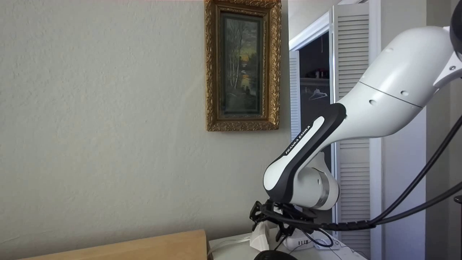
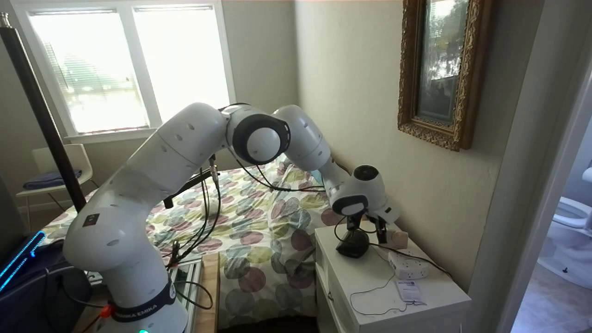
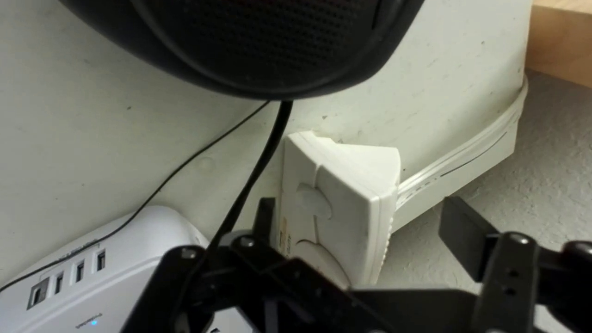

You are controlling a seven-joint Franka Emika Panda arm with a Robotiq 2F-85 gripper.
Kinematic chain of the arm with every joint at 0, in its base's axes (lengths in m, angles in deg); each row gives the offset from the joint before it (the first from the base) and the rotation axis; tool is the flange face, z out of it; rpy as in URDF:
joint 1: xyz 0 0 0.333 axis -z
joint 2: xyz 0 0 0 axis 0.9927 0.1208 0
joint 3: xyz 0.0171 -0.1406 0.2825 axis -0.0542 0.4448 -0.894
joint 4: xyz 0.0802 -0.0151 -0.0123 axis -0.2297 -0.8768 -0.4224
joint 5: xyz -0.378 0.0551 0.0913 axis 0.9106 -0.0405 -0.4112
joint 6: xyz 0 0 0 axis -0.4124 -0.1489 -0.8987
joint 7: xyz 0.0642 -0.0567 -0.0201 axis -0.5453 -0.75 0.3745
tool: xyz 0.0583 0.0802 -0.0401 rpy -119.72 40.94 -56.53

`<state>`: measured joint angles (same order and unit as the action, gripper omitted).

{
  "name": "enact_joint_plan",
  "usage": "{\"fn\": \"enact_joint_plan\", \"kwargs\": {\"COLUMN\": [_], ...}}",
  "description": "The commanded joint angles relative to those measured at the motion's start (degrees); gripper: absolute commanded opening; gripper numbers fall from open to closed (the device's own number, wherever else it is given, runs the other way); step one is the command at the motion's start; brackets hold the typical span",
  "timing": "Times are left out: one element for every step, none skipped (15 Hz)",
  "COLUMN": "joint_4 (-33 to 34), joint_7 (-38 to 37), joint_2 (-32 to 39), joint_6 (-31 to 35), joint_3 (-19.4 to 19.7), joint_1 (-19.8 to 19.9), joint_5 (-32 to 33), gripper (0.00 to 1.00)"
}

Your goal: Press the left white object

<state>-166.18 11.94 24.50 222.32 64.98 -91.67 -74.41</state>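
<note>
A white wedge-shaped device [image 3: 342, 203] stands on the white cabinet near the wall. It also shows in both exterior views [image 1: 259, 237] [image 2: 397, 239]. A white power strip [image 3: 115, 277] with several USB ports lies beside it, also in both exterior views [image 1: 299, 241] [image 2: 408, 265]. The power strip is left of the device in the wrist view and right of it in an exterior view. My gripper [image 3: 364, 226] is open and points down, also in both exterior views [image 1: 267, 231] [image 2: 367, 230]. The device shows between its fingers, with nothing gripped. Whether a finger touches it is unclear.
A black rounded device [image 3: 277, 46] stands on the white cabinet top [image 2: 342, 273], close to the gripper [image 2: 367, 230]. Thin black cables [image 3: 180, 166] cross the top. A small white packet [image 2: 409, 291] lies in front. A gold-framed picture [image 1: 213, 72] hangs on the wall.
</note>
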Motion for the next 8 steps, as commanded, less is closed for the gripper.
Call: {"fn": "enact_joint_plan", "kwargs": {"joint_4": [3.69,4.10,4.37,4.66,4.86,5.14,5.36,5.52], "joint_7": [-2.29,-2.36,-2.37,-2.45,-2.50,-2.52,-2.50,-2.54], "joint_2": [2.39,2.67,2.91,3.10,3.24,3.46,3.65,3.79], "joint_6": [-1.35,-1.45,-1.43,-1.50,-1.52,-1.54,-1.57,-1.57], "joint_3": [0.75,0.77,0.75,0.78,0.83,0.82,0.78,0.83], "joint_1": [-0.96,-1.01,-1.03,-1.10,-1.17,-1.20,-1.17,-1.22], "joint_5": [0.78,0.79,0.80,0.80,0.81,0.82,0.80,0.80], "gripper": [0.75,0.72,0.74,0.66,0.67,0.64,0.69,0.69]}}
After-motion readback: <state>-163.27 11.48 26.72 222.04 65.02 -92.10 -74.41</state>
